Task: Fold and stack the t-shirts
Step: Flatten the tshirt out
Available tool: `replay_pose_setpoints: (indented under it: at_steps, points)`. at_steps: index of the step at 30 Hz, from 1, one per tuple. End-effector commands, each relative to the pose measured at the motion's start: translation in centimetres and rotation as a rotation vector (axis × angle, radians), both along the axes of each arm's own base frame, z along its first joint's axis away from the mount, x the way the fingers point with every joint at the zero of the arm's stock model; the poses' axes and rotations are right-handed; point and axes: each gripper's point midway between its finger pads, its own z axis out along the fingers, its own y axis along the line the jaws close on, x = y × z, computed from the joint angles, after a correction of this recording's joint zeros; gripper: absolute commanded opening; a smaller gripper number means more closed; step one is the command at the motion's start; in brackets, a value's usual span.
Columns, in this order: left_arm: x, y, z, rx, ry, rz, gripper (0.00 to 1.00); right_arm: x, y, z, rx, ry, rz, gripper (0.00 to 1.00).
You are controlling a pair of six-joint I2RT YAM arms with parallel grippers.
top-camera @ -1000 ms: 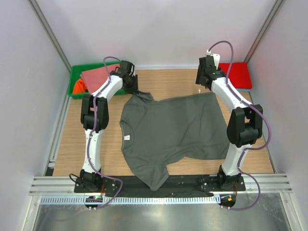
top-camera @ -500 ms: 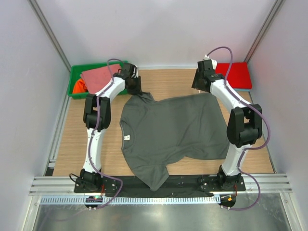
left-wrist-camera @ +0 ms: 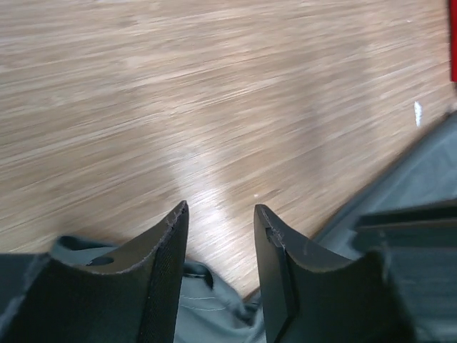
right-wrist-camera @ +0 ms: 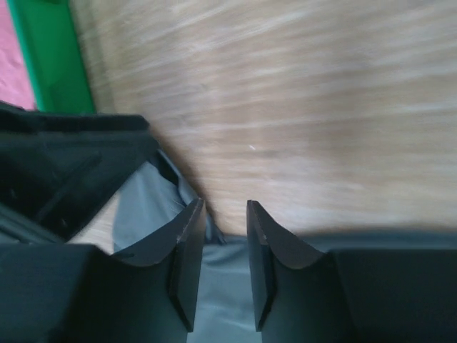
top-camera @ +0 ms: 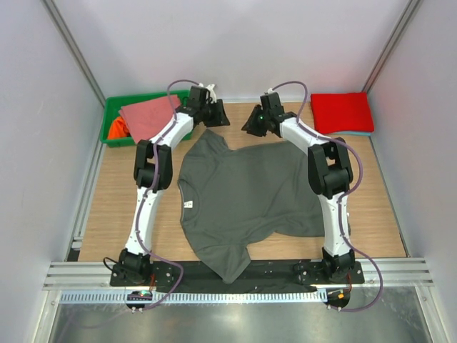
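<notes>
The dark grey t-shirt (top-camera: pixel 250 193) lies spread flat in the middle of the wooden table (top-camera: pixel 114 214). Its nearest sleeve hangs over the table edge by the arm bases, and its white neck label (top-camera: pixel 188 204) faces left. At the shirt's far edge both arms meet. The left gripper (left-wrist-camera: pixel 221 209) sits just past the far sleeve, its jaws a moderate gap apart, with bare wood showing between the tips and grey cloth below them. The right gripper (right-wrist-camera: pixel 226 204) is beside it over the far hem, its jaws narrower but parted, nothing between the tips. Beyond the shirt to the far left, a green bin (top-camera: pixel 114 107) holds a salmon-pink shirt (top-camera: pixel 146 114) and an orange one (top-camera: pixel 118 128). To the far right lies a folded red shirt (top-camera: pixel 343 111).
</notes>
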Motion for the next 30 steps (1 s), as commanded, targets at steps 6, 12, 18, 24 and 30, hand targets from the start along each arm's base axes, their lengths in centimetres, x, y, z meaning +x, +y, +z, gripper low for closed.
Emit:
replay_pose_setpoints:
  at_steps: [6,12,18,24,30]
  points:
    - [-1.5,4.5,11.8,0.122,-0.214,0.164,0.42,0.9,6.5,2.3,0.166,-0.052,0.146,0.4]
    - [-9.7,6.5,8.9,0.149,-0.016,0.169,0.27,-0.7,2.9,3.3,-0.038,-0.094,0.136,0.41]
    - [-19.2,5.4,3.7,0.295,0.207,0.101,0.46,-5.5,-4.6,2.9,-0.411,-0.001,0.131,0.59]
    - [-24.4,2.7,-0.5,0.363,0.361,0.041,0.49,-13.6,-11.7,0.8,-0.603,0.12,0.157,0.71]
    - [-24.7,3.7,-4.5,0.484,0.435,0.002,0.49,-17.4,-14.9,-1.4,-0.54,0.175,0.126,0.72]
